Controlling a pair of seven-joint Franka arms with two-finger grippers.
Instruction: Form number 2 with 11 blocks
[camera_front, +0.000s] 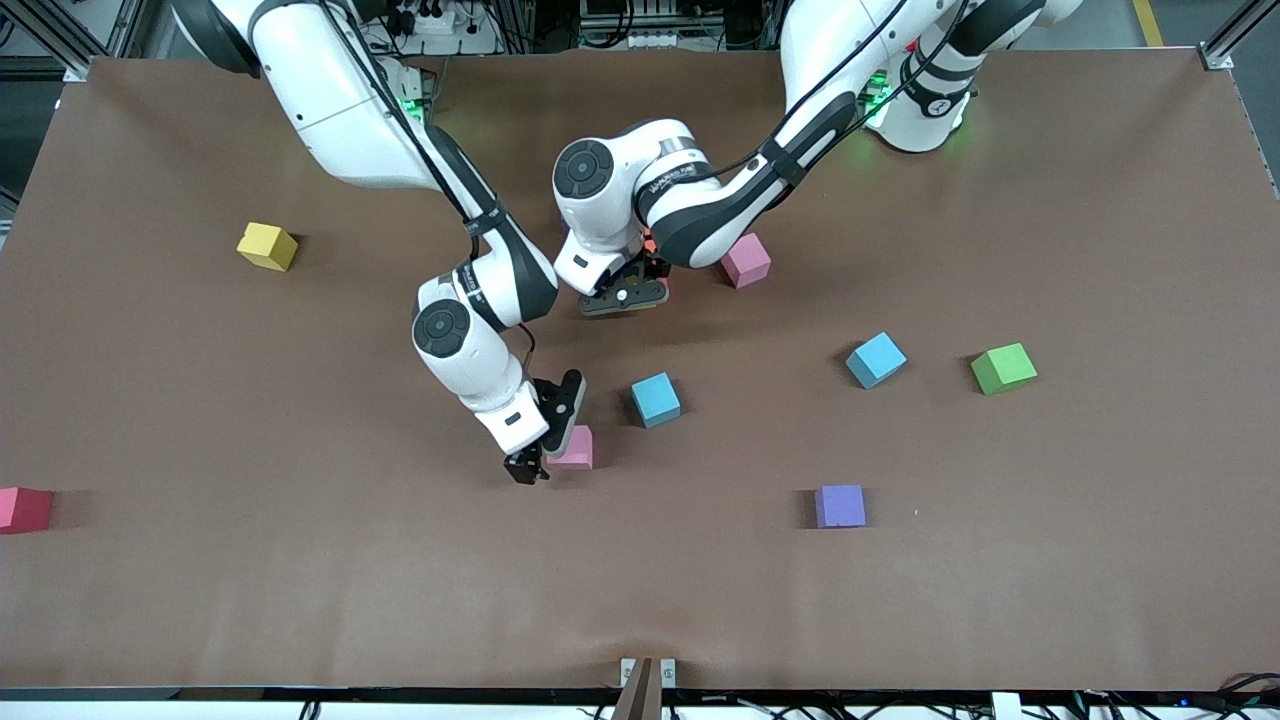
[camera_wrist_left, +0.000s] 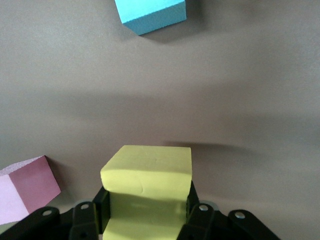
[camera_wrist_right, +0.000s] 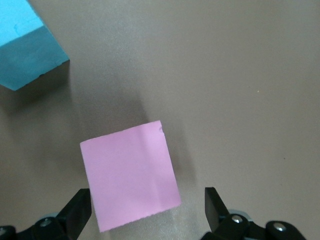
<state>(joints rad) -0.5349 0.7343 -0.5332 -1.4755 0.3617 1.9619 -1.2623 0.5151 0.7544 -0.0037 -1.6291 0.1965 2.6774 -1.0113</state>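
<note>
Over the pink cube (camera_front: 573, 449) your right gripper (camera_front: 545, 440) hangs spread wide, neither finger touching it: centre, then clamp. Above the table near the other pink cube (camera_front: 746, 260), your left gripper (camera_wrist_left: 147, 210) clasps a yellow-green block (camera_wrist_left: 148, 175); gathering has barely begun.

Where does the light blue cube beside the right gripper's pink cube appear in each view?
Front view: light blue cube, mid-table, beside the pink cube under the open right gripper.
Left wrist view: at the picture's edge, past the yellowish cube that the left gripper holds.
Right wrist view: cut off in a corner.
Shared landmark: brown table.
</note>
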